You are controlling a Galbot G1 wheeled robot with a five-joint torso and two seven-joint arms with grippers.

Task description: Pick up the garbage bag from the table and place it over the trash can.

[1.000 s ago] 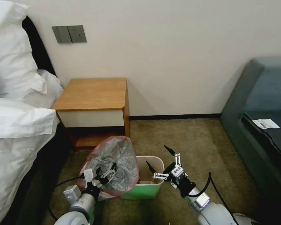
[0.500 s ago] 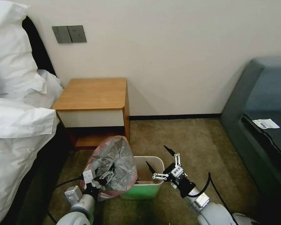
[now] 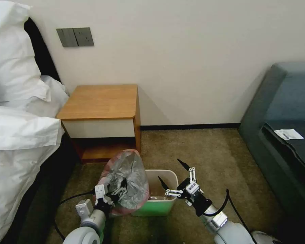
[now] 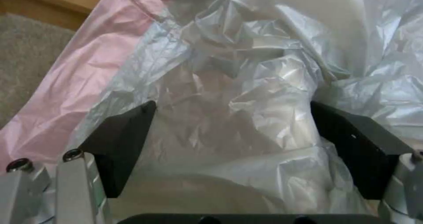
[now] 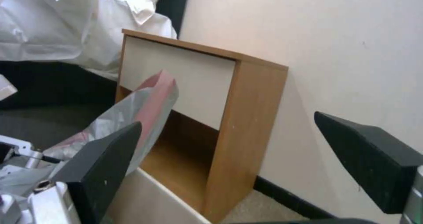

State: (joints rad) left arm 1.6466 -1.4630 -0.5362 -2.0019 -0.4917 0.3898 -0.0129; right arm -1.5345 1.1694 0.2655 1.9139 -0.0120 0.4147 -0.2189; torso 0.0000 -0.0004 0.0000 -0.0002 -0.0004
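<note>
Soft, even indoor light, a faint shadow beside the nightstand, and blurred wrist views

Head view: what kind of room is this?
Probably a hotel room or bedroom. White bedding is piled on a bed at the left, a wooden nightstand stands against the wall beside it, and a small green trash can sits on carpet, with a dark sofa at the right.

White bedding piled at the left, grey switch plates up on the wall, olive carpet underfoot, dark sofa right with a paper slip on it.
</note>
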